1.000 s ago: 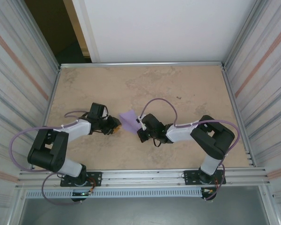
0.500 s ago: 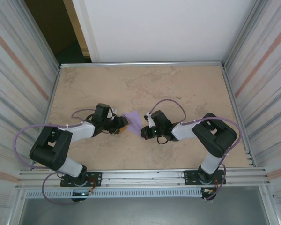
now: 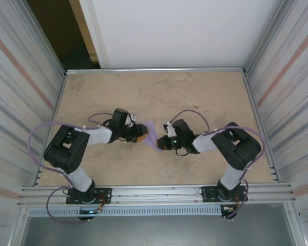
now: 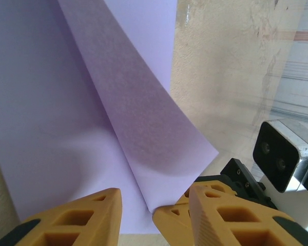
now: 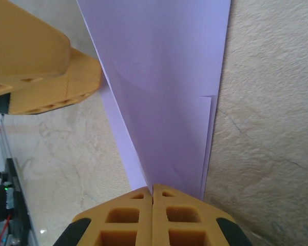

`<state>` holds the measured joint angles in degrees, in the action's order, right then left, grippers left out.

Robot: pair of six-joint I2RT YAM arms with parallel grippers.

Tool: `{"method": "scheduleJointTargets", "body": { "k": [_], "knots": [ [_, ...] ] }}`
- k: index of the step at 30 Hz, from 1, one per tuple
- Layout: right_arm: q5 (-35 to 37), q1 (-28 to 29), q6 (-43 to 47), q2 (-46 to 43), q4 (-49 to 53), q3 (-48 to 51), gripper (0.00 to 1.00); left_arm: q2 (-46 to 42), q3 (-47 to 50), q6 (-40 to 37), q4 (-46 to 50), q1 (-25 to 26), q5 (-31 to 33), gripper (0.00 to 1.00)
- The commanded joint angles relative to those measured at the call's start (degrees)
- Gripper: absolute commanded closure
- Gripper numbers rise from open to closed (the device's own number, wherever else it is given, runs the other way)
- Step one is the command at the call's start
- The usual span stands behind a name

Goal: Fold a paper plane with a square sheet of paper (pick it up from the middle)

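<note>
folded lavender sheet (image 3: 151, 134) lay near the middle of the table (image 3: 195, 92), closer to its near edge than its far edge, between the two grippers. right gripper (image 3: 160, 145) had its jaws pressed together on the sheet's narrow end, as the right wrist view showed (image 5: 153, 190); the sheet (image 5: 164, 102) widened away from the grip with one layer over another. left gripper (image 3: 142, 132) met the sheet's opposite side with its fingers apart (image 4: 153, 197); a raised flap of the sheet (image 4: 66, 113) ran down to the gap between them.
</note>
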<state>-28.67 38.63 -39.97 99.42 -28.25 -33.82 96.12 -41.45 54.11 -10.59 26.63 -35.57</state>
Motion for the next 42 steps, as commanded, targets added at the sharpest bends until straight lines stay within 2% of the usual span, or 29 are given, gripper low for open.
{"method": "scheduleJointTargets", "body": {
  "k": [1,13,25,42],
  "knots": [
    [-2.74,-1.06,-3.17,1.63,-3.27,1.19,0.96,1.25,-1.35,-2.12,-0.19,0.60,-1.34,0.60],
    [-5.59,-2.63,-6.59,4.01,-6.89,1.96,0.96,3.37,-6.27,-5.59,6.86,1.93,1.18,0.59],
    [-7.58,-4.18,-9.84,5.92,-10.62,3.08,0.97,5.01,-6.51,-6.09,8.42,2.02,3.08,0.64],
    [-7.26,-4.20,-10.49,7.15,-11.14,3.59,0.93,8.50,-9.37,-6.43,16.75,2.68,5.97,0.53]
  ]
}}
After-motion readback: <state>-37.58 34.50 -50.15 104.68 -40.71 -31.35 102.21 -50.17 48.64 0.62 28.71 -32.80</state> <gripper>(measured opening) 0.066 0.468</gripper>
